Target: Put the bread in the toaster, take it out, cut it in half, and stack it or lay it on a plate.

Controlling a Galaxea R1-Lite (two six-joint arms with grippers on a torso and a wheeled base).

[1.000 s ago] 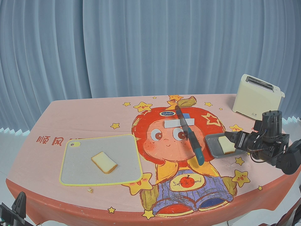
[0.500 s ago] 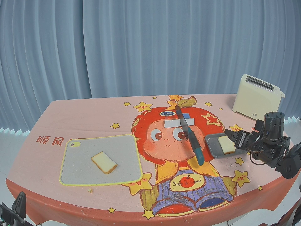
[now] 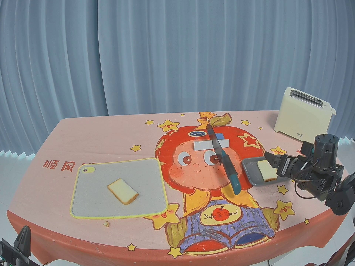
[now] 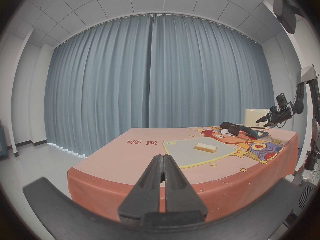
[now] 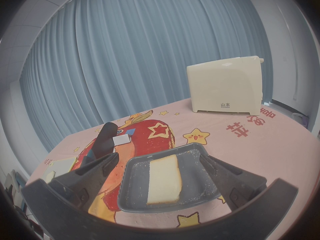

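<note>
The worktop (image 3: pixel 92 137) carries a pink cloth printed with a cartoon apple-headed figure, and a blue-grey curtain (image 3: pixel 185 45) hangs behind it. At the far right corner stands a cream toaster (image 3: pixel 303 117), upright, its slots facing up.

Nearer than the toaster, on the right side, lies a dark grey rectangular plate (image 3: pixel 249 172). One half-slice of bread (image 3: pixel 267 170) lies flat on it, cut edge toward the left, with crumbs scattered over the plate's floor.

The right gripper (image 5: pixel 158 156) sits low at the plate's right rim, pointing left. Its fingers (image 5: pixel 100 170) are released and spread wide, one on each side of the plate's near end, grasping nothing.

In the middle of the worktop a knife (image 3: pixel 223 159) with a teal handle lies at an angle, handle toward the near edge and dark blade toward the far side. The blade crosses a small white block (image 3: pixel 202 145) and seems to be propped on it, though contact is hard to judge.

On the near left lies a grey cutting board (image 3: pixel 148 189) with a yellow rim. The other half-slice of bread (image 3: pixel 122 191) lies flat near its centre. A small crumb (image 3: pixel 106 224) lies on the cloth just beyond the board's near edge.

The left gripper (image 4: pixel 163 160) hangs off the worktop's near left corner, above its level, fingers clenched together on nothing.
</note>
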